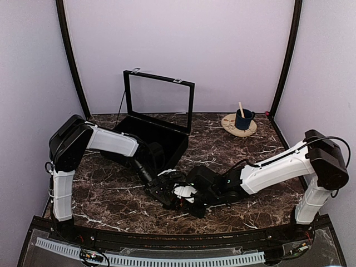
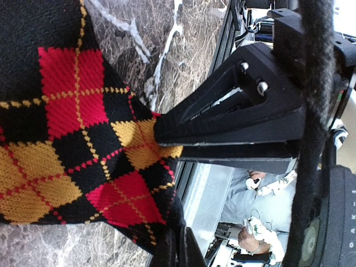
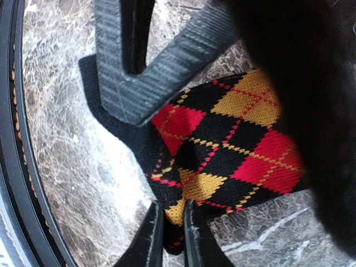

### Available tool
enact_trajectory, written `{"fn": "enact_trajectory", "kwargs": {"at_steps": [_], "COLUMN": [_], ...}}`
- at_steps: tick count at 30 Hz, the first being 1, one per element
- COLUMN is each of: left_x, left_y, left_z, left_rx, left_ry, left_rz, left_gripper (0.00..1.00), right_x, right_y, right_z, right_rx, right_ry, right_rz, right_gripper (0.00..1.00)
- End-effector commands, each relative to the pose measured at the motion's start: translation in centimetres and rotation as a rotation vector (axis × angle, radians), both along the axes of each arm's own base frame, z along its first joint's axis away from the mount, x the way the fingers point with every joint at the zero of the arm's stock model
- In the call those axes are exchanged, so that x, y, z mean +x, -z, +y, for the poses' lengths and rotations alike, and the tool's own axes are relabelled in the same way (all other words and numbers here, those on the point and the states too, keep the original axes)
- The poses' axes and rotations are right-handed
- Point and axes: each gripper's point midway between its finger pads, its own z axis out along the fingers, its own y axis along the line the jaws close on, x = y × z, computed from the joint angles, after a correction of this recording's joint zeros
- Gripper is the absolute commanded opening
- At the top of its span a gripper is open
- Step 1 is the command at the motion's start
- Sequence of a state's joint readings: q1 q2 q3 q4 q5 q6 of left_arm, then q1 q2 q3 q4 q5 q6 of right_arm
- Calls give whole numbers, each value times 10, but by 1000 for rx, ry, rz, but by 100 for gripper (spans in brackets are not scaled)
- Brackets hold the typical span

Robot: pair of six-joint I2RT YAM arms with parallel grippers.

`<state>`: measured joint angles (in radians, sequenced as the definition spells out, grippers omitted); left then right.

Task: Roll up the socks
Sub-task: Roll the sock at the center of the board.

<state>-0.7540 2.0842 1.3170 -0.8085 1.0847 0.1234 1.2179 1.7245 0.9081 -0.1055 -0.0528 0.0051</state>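
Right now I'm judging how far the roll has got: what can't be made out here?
Left wrist: socks cut off by the left edge; right gripper covers part.
Right wrist: a dark blur hides their right side.
Top view: left gripper and right gripper cover them; roll unreadable.

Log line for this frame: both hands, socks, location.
left hand: shut on socks edge | right hand: shut on socks | socks: lying on table, near front centre

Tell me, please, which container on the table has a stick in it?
The blue mug on the round tan plate at the far right; the other, the black box, is far larger and stands open.
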Motion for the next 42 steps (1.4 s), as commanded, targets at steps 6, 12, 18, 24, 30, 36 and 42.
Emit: {"fn": "enact_trajectory", "kwargs": {"at_steps": [6, 12, 18, 24, 30, 36, 42], "left_x": [7, 13, 26, 30, 30, 29, 17], "left_y": [-3, -5, -19, -28, -30, -39, -36], "left_z": [1, 0, -6, -5, 4, 6, -2], "left_rx": [8, 23, 2, -27, -18, -46, -5], "left_ry": [-6, -25, -74, -122, -176, -233, -195], "left_rz": [-14, -56, -156, -215, -292, -417, -612], "left_gripper": [0, 4, 14, 18, 18, 17, 17], "right_x": [-5, -12, -21, -22, -17, -17, -15], "right_y": [-4, -10, -7, -1, -1, -3, -3], "right_z": [5, 10, 10, 7, 6, 7, 3], "right_rx": [10, 15, -14, -34, -19, 9, 21], "right_ry": [-26, -58, -66, -34, 24, 69, 116], "right_rz": [38, 83, 173, 249, 322, 450, 594], "right_gripper": [0, 0, 0, 0, 0, 0, 0]}}
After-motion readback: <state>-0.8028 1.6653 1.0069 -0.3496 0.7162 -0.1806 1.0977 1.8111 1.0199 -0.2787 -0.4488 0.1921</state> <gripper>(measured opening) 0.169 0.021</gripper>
